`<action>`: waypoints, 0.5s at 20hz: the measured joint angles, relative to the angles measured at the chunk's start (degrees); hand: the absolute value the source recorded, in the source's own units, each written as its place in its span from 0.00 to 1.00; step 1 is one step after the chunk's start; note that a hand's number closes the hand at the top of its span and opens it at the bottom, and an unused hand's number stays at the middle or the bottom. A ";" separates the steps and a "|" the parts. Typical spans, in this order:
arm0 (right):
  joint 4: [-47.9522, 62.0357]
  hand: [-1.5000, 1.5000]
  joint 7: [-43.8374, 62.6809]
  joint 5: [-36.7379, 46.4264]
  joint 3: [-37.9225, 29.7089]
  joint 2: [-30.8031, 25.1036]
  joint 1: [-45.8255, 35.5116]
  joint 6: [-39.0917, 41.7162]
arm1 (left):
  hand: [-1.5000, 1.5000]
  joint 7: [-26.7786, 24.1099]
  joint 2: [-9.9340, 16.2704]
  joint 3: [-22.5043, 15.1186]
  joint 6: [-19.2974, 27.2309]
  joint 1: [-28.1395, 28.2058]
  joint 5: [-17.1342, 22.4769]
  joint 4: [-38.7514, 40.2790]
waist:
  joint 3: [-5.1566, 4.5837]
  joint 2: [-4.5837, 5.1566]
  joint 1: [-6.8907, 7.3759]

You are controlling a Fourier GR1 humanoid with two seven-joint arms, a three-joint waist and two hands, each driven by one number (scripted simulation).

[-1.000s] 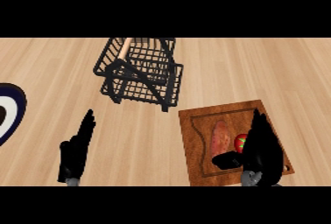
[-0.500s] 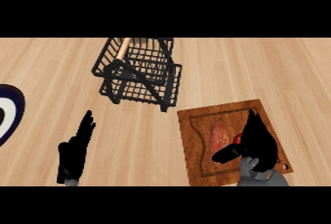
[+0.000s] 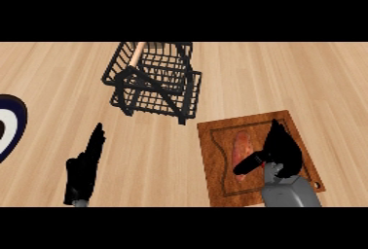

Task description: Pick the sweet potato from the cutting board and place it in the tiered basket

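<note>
The sweet potato (image 3: 242,146) lies on the cutting board (image 3: 215,160), at the near right of the counter, and about as much of its reddish body shows now as one second ago, when the right hand (image 3: 279,148) covered only its near end. The hand has stayed about in place since then, so that it still stands just beside the sweet potato on its right side. Its fingers point far, quite straight, while the thumb reaches to the left over the near end of the sweet potato; the hand is open and grips nothing.

The tiered basket (image 3: 155,80) stands far from the board, to its left, well apart from it, and has not moved. A dark plate (image 3: 10,124) with a white ring shows at the left edge. Nothing lies between the board and the basket on the wooden counter (image 3: 287,73).

The left hand (image 3: 84,168) rests at the near left, fingers straight and pointing far, holding nothing, as before.
</note>
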 measured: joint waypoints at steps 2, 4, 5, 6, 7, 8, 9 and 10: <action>0.81 0.00 0.04 -0.85 0.54 0.01 0.36 -0.18 | 0.50 -0.35 -0.17 0.30 -0.07 0.00 0.04 0.46 | 0.01 -0.05 -0.13; 2.16 0.00 0.10 -2.12 0.13 0.02 -0.18 -0.53 | 0.50 -0.40 0.19 0.66 -0.42 0.18 0.15 0.23 | 0.01 -0.05 -0.06; 2.05 0.00 0.09 -2.65 -0.24 0.02 -0.14 -0.53 | 0.50 -0.31 0.16 0.73 -0.55 0.15 0.19 0.43 | 0.02 -0.08 -0.22; 2.15 0.00 0.09 -3.16 -0.29 0.02 0.04 -0.61 | 0.50 -0.47 0.29 0.91 -0.81 0.18 0.25 0.61 | 0.04 -0.12 -0.31; 2.55 0.00 0.12 -3.55 -0.61 0.02 -0.27 -0.73 | 0.50 -0.48 0.08 0.80 -0.78 0.24 0.18 0.43 | 0.04 -0.12 -0.31; 2.89 0.00 0.12 -3.84 -0.78 0.03 -0.52 -0.79 | 0.50 -0.35 -0.03 0.79 -0.72 0.22 0.10 0.43 | 0.05 -0.14 -0.33; 3.72 0.00 0.18 -4.25 -0.33 0.04 -0.51 -1.22 | 0.50 0.28 -0.01 0.72 -0.51 0.22 -0.04 -0.13 | 0.02 -0.13 -0.21; 3.98 0.00 0.18 -4.60 -0.19 0.05 -0.51 -1.42 | 0.50 0.42 -0.03 0.62 -0.39 0.27 -0.30 -0.26 | 0.01 -0.13 -0.23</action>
